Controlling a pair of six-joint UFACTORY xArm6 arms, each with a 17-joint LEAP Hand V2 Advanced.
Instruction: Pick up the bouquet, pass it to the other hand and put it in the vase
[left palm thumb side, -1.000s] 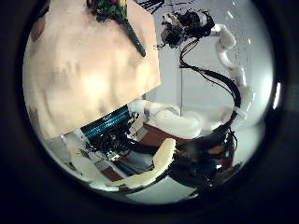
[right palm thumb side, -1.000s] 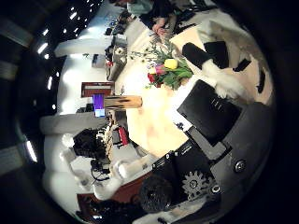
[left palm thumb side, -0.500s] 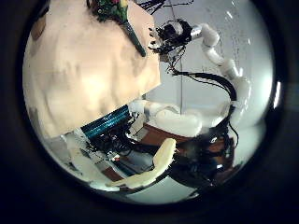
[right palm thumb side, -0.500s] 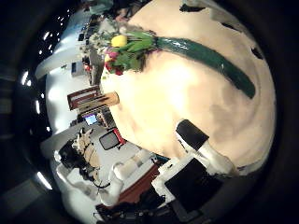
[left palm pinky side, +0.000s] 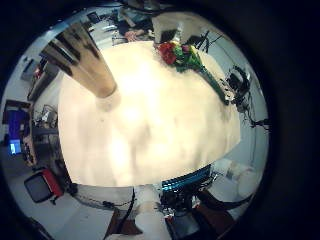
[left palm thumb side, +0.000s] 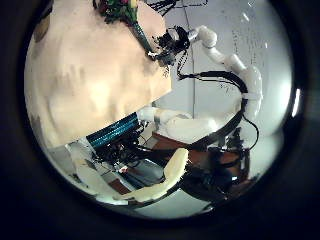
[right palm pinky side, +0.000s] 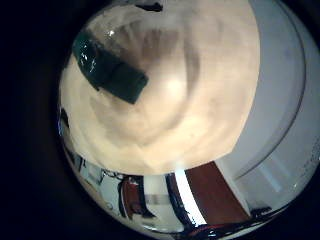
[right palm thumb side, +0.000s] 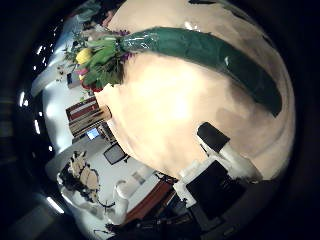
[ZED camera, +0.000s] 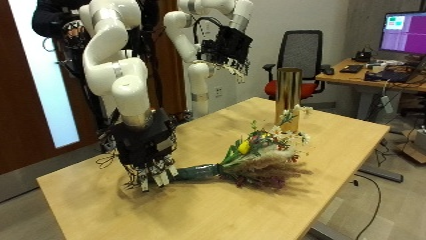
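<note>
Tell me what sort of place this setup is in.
Probably an office-style robotics lab: a black office chair and a desk with a monitor stand behind the wooden table.

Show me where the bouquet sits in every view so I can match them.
Outside view: bouquet on the table, stem end at the right hand.
Left little-finger view, past the vase.
Left thumb view.
Right little-finger view: wrapped stem.
Right thumb view.
Shared landmark: the table.
</note>
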